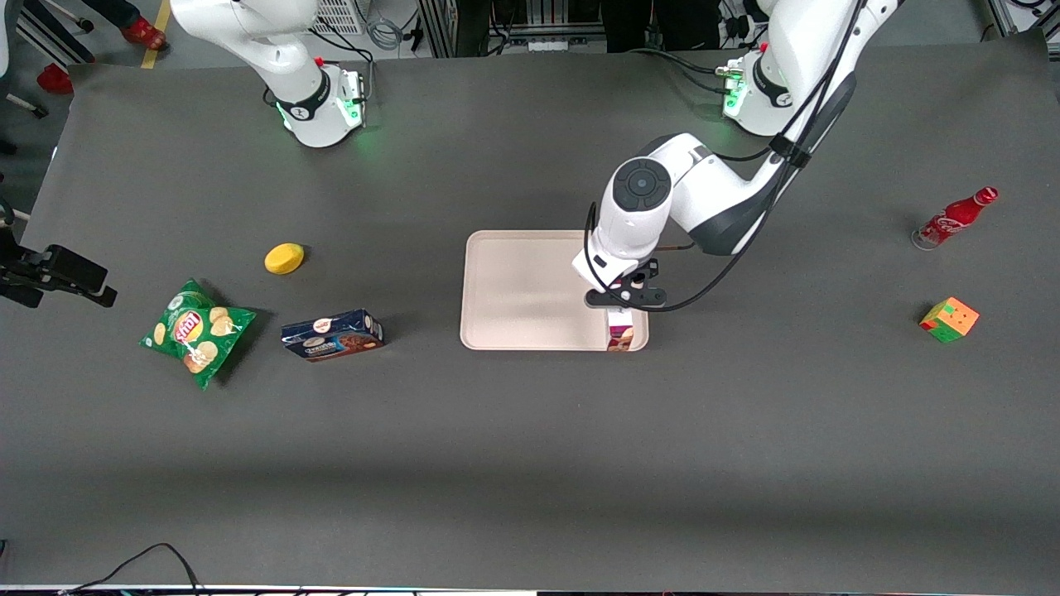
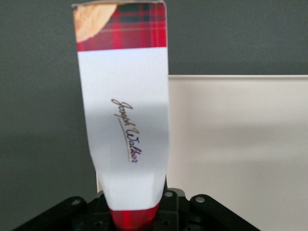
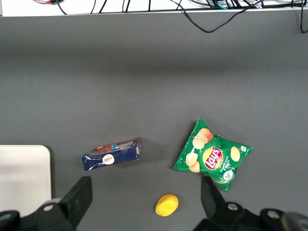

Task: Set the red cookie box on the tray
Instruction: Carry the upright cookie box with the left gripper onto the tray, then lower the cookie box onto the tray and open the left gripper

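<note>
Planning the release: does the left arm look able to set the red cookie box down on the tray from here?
Probably yes. The gripper holds the red cookie box over the tray corner nearest the camera, with bare tray beside it.

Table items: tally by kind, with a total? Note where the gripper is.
Cookie boxes: 2, the red cookie box and the blue cookie box
Trays: 1, the tray
Chip bags: 1, green
Yellow round objects: 1
Red bottles: 1
Puzzle cubes: 1
Total: 7
The gripper holds the red cookie box over the tray's edge.
</note>
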`<move>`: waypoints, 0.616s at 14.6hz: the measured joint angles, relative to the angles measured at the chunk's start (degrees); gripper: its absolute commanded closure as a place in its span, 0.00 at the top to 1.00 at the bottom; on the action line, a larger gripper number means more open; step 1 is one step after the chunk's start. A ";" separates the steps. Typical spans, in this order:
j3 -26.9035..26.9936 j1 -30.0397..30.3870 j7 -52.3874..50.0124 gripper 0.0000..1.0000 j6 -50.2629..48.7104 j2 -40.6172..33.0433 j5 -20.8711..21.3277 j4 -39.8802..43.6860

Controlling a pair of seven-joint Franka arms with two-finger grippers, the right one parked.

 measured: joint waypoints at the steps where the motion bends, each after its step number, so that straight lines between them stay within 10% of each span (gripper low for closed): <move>1: 0.02 0.03 -0.46 0.27 1.55 0.03 1.19 -1.31; 9: 0.21 0.09 -6.13 0.27 6.55 4.47 5.15 -4.52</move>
